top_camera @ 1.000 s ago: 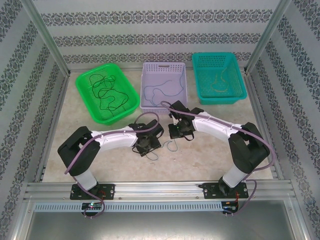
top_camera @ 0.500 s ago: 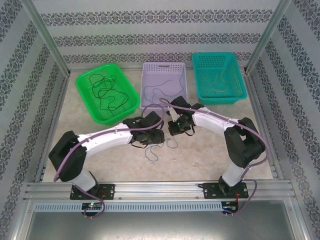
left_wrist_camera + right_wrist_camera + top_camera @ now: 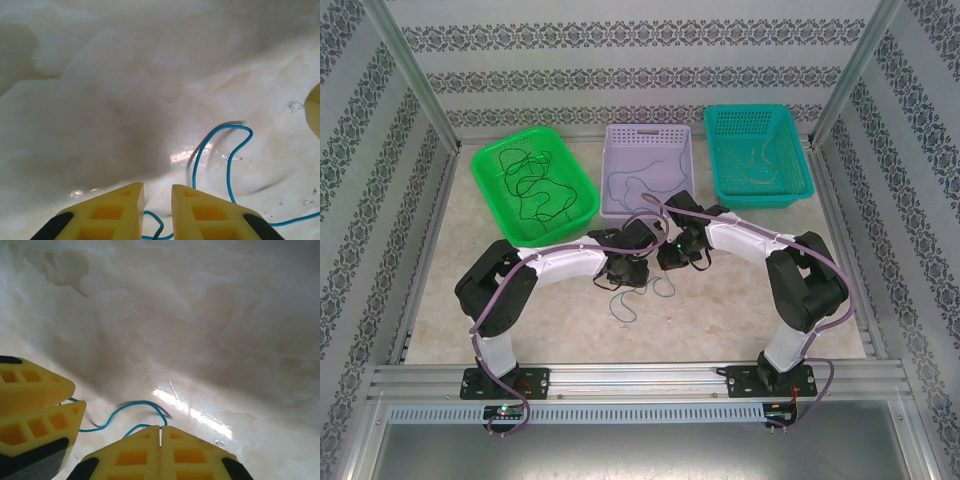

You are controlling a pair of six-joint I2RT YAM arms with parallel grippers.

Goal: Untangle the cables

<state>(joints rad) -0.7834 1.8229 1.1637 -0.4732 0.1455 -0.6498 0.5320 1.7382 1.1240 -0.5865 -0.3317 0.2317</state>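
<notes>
The loose thin blue cable (image 3: 626, 306) lies on the pale marbled bench (image 3: 730, 310) at the centre of the top view, curling in small loops just below the two wrists. It is well apart from the green plastic basket (image 3: 486, 172) at upper left, the lavender slotted basket (image 3: 648, 132) and the teal mesh basket (image 3: 756, 112) at upper right, each holding its own fine cable. The right gripper (image 3: 160, 428) has its yellow fingers pressed together at the bottom centre of its wrist view. The blue cable arcs straight into their seam, so it looks pinched there. The left gripper (image 3: 158, 186) shows its fingers a little apart at the bottom of its wrist view, with a curl of the blue cable lying in the narrow slot between them. The slot is far wider than the strand, so nothing is gripped. The step in hand looks like taking a second hold close beside the first. To do it well, the left fingers should come fully together only with the strand centred between them and low against the bench, since so fine a wire slips out of a partial pinch. The two grippers should then part slowly and level, so that the loop at the right of the left wrist view opens rather than tightening into a knot, easing off if the strand goes taut.
</notes>
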